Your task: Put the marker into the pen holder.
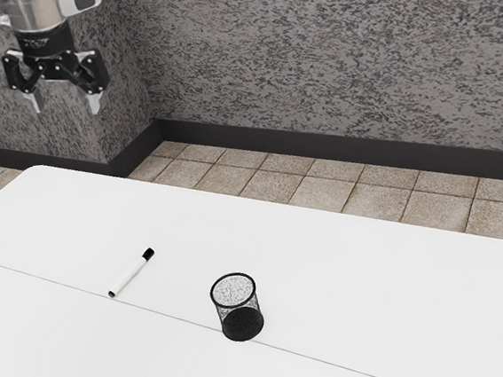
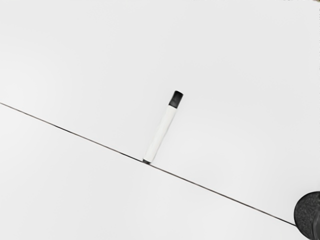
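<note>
My gripper [image 1: 65,107] is high above the table at the exterior view's upper left, its two fingers apart with nothing between them. The marker [image 1: 131,272], white with a black cap, lies flat on the table well below it. In the wrist view the marker [image 2: 163,127] lies with its dark tail end at the table's seam. The pen holder [image 1: 239,308], a round black mesh cup, stands upright toward the exterior view's right of the marker. Part of the pen holder [image 2: 308,215] appears in the wrist view.
The white table [image 1: 349,277] has a thin seam running across it. Beyond its far edge are a tiled floor and a grey textured wall with a dark baseboard.
</note>
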You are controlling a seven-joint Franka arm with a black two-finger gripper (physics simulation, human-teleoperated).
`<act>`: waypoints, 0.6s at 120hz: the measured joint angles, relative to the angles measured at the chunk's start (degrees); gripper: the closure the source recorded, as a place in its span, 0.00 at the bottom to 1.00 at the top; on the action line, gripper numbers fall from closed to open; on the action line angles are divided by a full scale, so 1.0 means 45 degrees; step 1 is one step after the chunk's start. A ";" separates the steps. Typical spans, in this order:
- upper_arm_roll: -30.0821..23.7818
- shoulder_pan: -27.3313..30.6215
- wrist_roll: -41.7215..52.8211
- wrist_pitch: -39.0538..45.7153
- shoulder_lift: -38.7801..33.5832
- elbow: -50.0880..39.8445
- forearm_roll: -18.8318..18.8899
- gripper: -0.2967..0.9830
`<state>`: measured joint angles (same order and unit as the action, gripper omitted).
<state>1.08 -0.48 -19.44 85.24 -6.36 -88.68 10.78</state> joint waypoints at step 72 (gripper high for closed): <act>0.0819 0.0734 -0.0175 0.5292 0.0576 -0.8721 -0.1046 0.23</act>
<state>4.76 2.82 -20.22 109.05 -3.76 -127.93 6.07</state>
